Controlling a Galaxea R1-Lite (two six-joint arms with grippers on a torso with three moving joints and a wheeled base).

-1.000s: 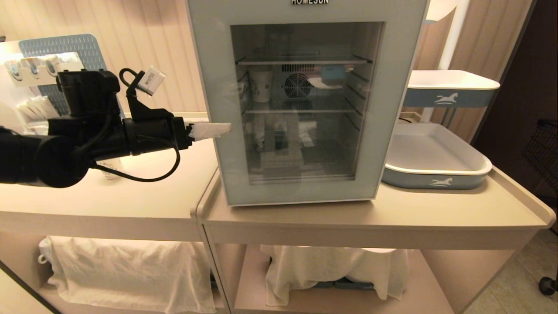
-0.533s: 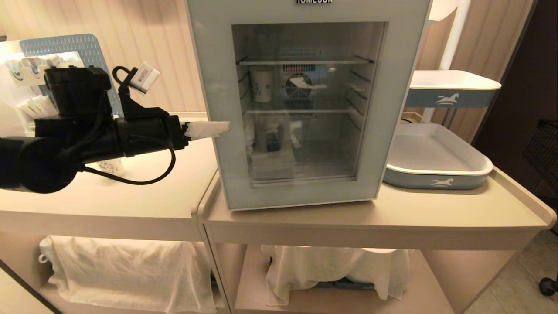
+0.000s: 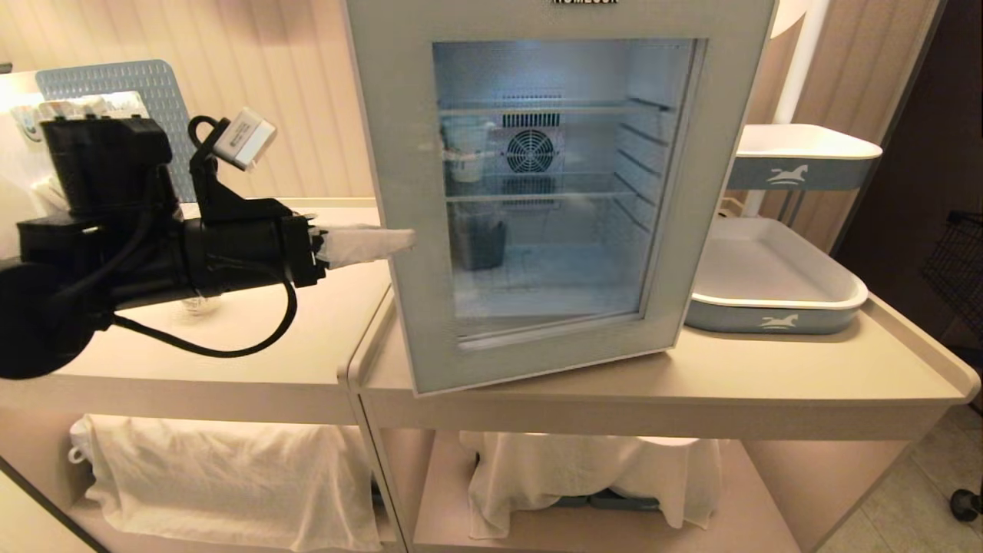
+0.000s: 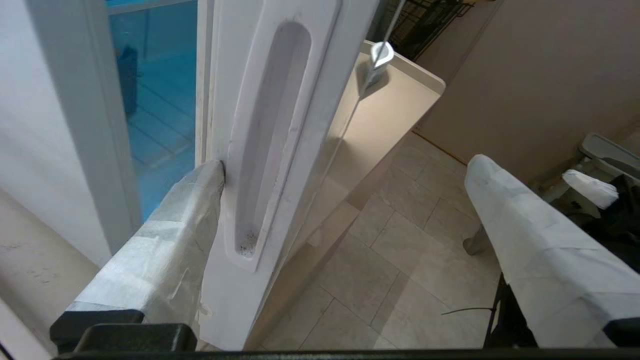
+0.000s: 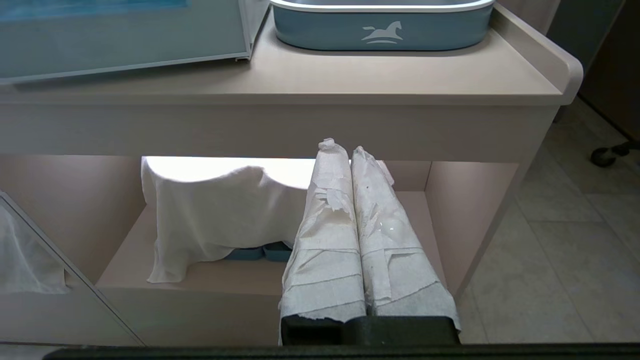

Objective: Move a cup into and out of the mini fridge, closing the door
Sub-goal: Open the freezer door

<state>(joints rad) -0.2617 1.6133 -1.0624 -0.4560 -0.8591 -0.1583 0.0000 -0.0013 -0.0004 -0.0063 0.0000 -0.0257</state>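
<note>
Now, left to right across the head view:
Left gripper [image 3: 361,244]: at nine o'clock of the fridge, level, its taped fingers [image 4: 165,250] spread wide; one fingertip is hooked behind the edge of the door [image 3: 399,230], touching it beside the slot handle [image 4: 267,145], the other finger well clear on the room side, holding nothing.
Left counter [image 3: 230,369]: carries the arm above it; a blue perforated mat [image 3: 115,84] stands at its far side.
Door: ajar, swung a little out from the cabinet on its nine o'clock edge, hinged at three o'clock.
Mini fridge [image 3: 561,19]: white, on the right counter [image 3: 691,384], interior light on, round fan [image 3: 530,150] at the rear.
Cup [image 3: 465,150]: inside, on the lower wire shelf, at nine o'clock of the fan, upright.
Dark tub [image 3: 480,242]: on the fridge floor, at six o'clock of the cup.
Blue-and-white tray [image 3: 768,319]: on the counter at three o'clock of the fridge, just beside it.
Right gripper [image 5: 352,150]: low before the counter's lower shelf, taped fingers pressed together, empty.
</note>
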